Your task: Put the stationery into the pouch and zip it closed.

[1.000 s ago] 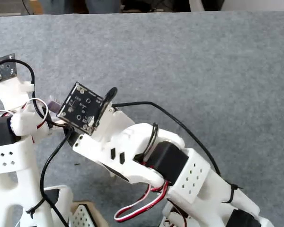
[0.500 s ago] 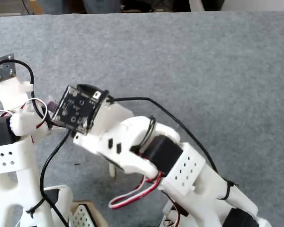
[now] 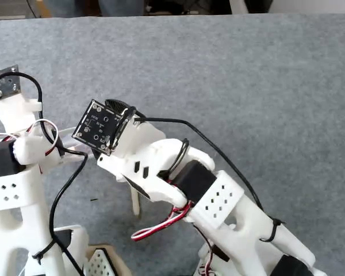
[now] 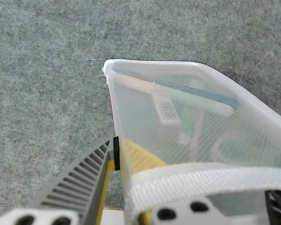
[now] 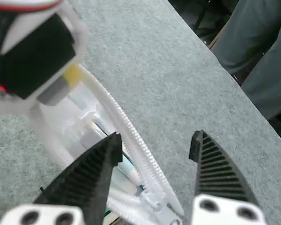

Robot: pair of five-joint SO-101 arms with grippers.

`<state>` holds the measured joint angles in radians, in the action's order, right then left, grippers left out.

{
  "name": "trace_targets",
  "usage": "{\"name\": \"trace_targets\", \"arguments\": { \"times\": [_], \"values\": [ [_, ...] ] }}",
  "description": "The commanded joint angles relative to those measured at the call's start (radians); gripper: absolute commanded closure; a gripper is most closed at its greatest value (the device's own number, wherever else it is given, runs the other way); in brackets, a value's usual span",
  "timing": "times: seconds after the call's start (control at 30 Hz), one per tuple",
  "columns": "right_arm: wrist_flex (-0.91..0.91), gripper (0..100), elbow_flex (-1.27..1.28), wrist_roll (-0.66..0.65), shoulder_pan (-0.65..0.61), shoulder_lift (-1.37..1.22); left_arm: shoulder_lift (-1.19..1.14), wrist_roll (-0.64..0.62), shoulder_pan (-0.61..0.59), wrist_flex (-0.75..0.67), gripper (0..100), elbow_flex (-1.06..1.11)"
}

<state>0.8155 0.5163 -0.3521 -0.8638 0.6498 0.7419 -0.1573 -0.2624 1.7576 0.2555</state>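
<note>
Some of the stationery [image 4: 166, 110] already lies inside the pouch [image 4: 187, 122]: pens and a small blocky piece show through the mesh. So the packing looks unfinished and the zipping is still to come.

The pouch is held up off the grey tabletop [image 3: 247, 75], toward its left edge and near the front. The left end effector [image 4: 119, 154] is clamped narrow on the pouch's webbing-edged end. The right end effector [image 5: 157, 140] hangs just above the mouth with its jaws spread wide and nothing between them. The zipper [image 5: 131, 140] runs beneath it with its two rows of teeth apart, so the mouth is open.

What looks like the slider [image 5: 152, 202] sits at the end of the teeth nearest the right arm's wrist. The next move likely calls for the right end effector to fetch the stationery still on the table, while the left keeps the pouch taut.

The two arms crowd each other here. The right arm's camera board [image 3: 103, 127] and black cable [image 3: 207, 144] lie close to the left arm, and limp mesh may bunch when the zip is pulled later.
</note>
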Motion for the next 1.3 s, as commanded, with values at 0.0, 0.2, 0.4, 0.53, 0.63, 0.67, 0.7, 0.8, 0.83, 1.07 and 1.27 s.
{"name": "trace_targets", "arguments": {
  "times": [0.0, 0.2, 0.4, 0.53, 0.63, 0.67, 0.7, 0.8, 0.83, 1.07, 1.27],
  "values": [
    [0.069, 74.8, -0.093, -0.005, 0.023, 0.013, 0.008, -0.011, -0.012, -0.008, 97, -0.008],
    [0.242, 74.8, -0.251, -0.005, 0.026, 0.071, 0.008, -0.012, -0.013, -0.009, 97, -0.008],
    [0.470, 74.8, -0.248, -0.003, 0.094, 0.176, 0.006, -0.043, -0.127, -0.009, 97, -0.036],
    [0.442, 74.9, -0.035, 0.041, 0.206, 0.174, 0.006, -0.046, -0.143, -0.008, 97, -0.027],
    [0.307, 79.2, 0.150, 0.180, 0.224, 0.174, 0.006, -0.049, -0.145, -0.009, 97, -0.030],
    [0.255, 82.2, 0.205, 0.209, 0.224, 0.170, 0.006, -0.055, -0.154, -0.009, 97, -0.030],
    [0.209, 85.4, 0.248, 0.227, 0.224, 0.159, 0.006, -0.064, -0.171, -0.009, 97, -0.030],
    [0.121, 92.0, 0.308, 0.235, 0.226, 0.085, 0.006, -0.069, -0.223, -0.012, 97, -0.027],
    [0.115, 92.5, 0.308, 0.235, 0.226, 0.041, 0.006, -0.069, -0.237, -0.012, 97, -0.025],
    [0.106, 84.1, 0.116, 0.235, 0.222, -0.395, 0.006, -0.071, -0.275, -0.011, 97, -0.028],
    [0.114, 84.0, -0.097, 0.233, 0.186, -0.662, 0.006, -0.071, -0.291, -0.012, 97, -0.030]
  ]
}}
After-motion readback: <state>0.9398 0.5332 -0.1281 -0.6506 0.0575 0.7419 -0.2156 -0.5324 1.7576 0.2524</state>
